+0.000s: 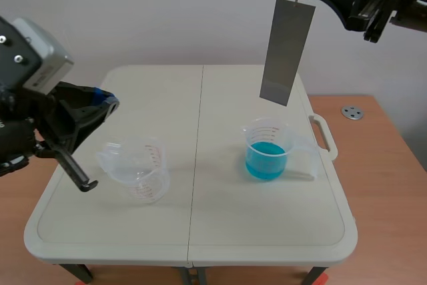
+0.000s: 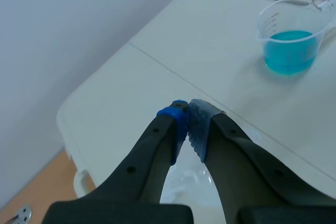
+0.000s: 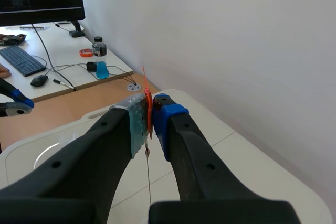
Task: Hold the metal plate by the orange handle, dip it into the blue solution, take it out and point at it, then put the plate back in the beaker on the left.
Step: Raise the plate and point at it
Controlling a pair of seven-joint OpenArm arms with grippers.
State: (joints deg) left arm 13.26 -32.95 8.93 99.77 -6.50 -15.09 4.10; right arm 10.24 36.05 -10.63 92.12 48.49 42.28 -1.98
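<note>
Now the metal plate (image 1: 287, 51) hangs high above the right beaker (image 1: 268, 129), which holds blue solution (image 1: 265, 163). Its orange handle (image 3: 148, 107) is pinched in the right gripper (image 3: 149, 121). The left beaker (image 1: 143, 179) stands empty on the desk (image 1: 200, 231), near the left gripper (image 2: 188, 115), whose fingers are pressed together.

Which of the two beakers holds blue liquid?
The right-hand beaker, nearer the hanging metal plate; the left beaker looks empty.

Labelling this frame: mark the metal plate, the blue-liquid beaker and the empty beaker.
metal plate (image 1: 287, 51), scene view, middle of its face
blue-liquid beaker (image 1: 267, 159), scene view, front wall
empty beaker (image 1: 145, 179), scene view, front wall
</note>
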